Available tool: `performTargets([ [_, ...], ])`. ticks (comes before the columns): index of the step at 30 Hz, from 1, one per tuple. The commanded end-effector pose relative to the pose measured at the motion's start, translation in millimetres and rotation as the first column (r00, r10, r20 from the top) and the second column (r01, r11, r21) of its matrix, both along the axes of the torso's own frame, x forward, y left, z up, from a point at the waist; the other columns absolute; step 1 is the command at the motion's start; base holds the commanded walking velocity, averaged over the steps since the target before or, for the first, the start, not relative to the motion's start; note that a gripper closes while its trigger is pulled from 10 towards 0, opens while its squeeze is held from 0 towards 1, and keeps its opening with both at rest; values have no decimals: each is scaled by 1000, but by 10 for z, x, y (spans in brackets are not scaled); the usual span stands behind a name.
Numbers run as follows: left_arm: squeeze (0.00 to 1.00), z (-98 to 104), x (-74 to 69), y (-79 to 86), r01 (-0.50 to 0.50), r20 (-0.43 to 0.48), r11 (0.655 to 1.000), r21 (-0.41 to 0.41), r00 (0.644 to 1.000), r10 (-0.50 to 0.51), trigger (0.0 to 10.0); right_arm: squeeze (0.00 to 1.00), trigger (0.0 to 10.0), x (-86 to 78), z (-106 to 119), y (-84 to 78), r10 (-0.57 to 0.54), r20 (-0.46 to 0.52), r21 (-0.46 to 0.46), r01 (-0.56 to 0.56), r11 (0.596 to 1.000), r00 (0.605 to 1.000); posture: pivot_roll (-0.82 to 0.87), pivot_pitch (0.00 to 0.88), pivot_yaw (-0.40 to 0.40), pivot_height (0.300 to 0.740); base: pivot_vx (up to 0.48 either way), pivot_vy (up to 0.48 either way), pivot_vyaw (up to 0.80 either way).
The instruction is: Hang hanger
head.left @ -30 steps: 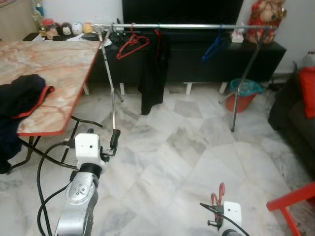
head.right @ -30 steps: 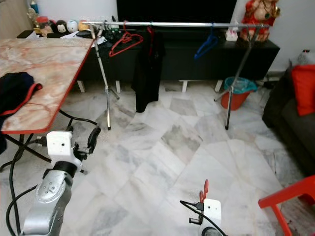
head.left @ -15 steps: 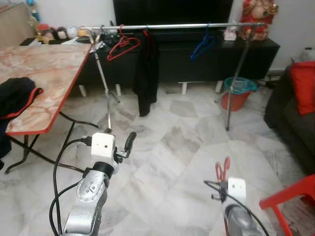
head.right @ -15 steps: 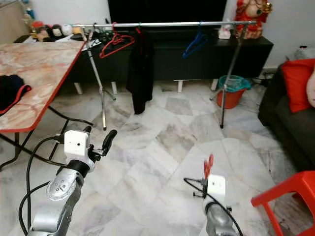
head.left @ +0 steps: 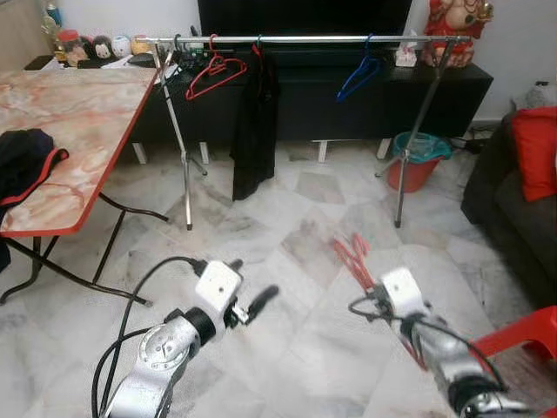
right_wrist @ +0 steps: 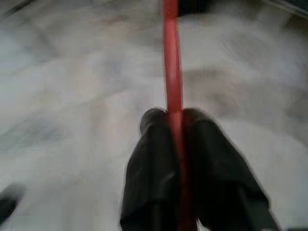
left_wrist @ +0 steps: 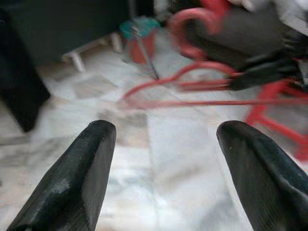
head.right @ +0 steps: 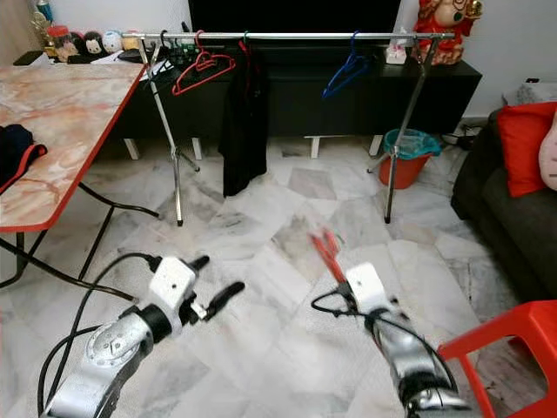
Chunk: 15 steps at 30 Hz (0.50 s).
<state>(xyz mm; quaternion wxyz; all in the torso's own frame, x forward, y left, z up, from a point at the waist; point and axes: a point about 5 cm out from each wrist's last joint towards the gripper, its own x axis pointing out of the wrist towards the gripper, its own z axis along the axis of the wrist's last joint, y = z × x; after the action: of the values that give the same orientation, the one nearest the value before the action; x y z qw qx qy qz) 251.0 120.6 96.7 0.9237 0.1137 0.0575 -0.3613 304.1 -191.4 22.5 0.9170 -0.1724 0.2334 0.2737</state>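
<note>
Now, red hanger [right_wrist: 172, 72] pinched between right gripper [right_wrist: 174, 126] fingers, left gripper [left_wrist: 163, 139] spread wide, empty, just beside it.

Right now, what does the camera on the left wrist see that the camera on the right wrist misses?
The left wrist view alone takes in the left gripper, its fingers wide apart, the orange bin with its teal liner, and much of the outline of the red hanger. The right wrist view alone gives a close look at the right gripper, its fingers pressed shut on the hanger's bar. Both views share the red hanger and the marble floor.
</note>
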Motion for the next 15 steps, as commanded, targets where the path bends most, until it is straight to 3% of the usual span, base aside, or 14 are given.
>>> performTargets([
  [1,0,-14,-52,-24,71,-35,997,17,997,-71,10000,0,10000,-28,-7,100,142,-44,-11,-142,990,989,96,0,-62,740,0,0,0],
  [3,0,-53,-80,-18,114,-66,993,44,992,-111,10000,0,10000,-18,18,144,199,-59,-2,-200,980,978,102,0,-65,740,0,0,0],
  [8,0,-140,-157,-18,253,-156,963,94,959,-237,10000,0,10000,-49,142,283,459,-119,76,-453,888,881,99,0,-65,740,0,0,0],
  [9,0,-147,-165,-44,287,-172,953,99,948,-268,10000,0,10000,-64,182,302,517,-129,103,-508,855,846,98,0,-69,740,0,0,0],
  [15,0,-176,-175,-71,372,-220,920,126,914,-340,10000,0,10000,-68,273,305,605,-141,125,-592,796,784,100,0,-87,740,0,0,0],
])
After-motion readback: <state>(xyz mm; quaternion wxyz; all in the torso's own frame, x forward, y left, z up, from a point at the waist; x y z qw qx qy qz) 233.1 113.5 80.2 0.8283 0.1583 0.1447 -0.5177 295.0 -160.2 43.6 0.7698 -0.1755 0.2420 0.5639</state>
